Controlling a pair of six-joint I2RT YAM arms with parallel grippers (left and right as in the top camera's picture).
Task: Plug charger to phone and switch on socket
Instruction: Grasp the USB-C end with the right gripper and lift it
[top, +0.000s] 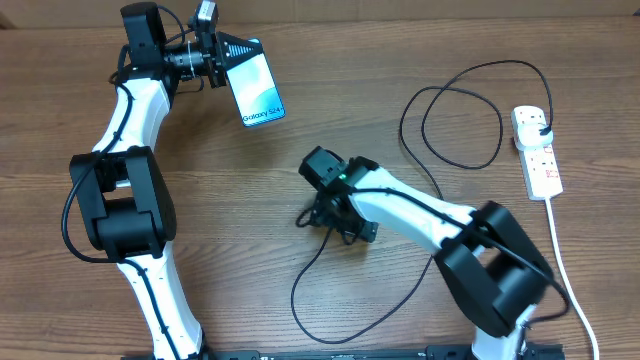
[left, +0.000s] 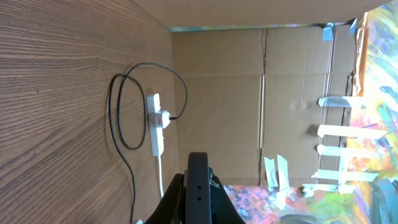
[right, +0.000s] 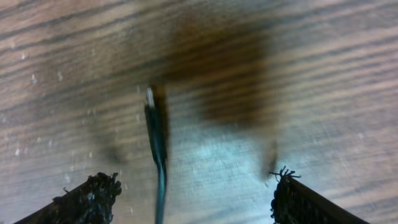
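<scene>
My left gripper (top: 226, 58) is shut on the phone (top: 258, 88) and holds it up above the table's far left, its cyan screen facing up. In the left wrist view I see the phone's black edge (left: 198, 182) between the fingers (left: 198, 208). The charger cable (top: 294, 295) lies in loops on the table, and its plug (top: 541, 127) sits in the socket, a white power strip (top: 540, 160), at the right. My right gripper (top: 318, 216) is open, low over the table's middle. The cable's connector tip (right: 151, 109) lies between its fingers (right: 193, 199), untouched.
The power strip's thick white cord (top: 566, 262) runs down the right side toward the front edge. The strip and the cable loop also show in the left wrist view (left: 157, 124). A cardboard wall (left: 249, 93) stands behind the table.
</scene>
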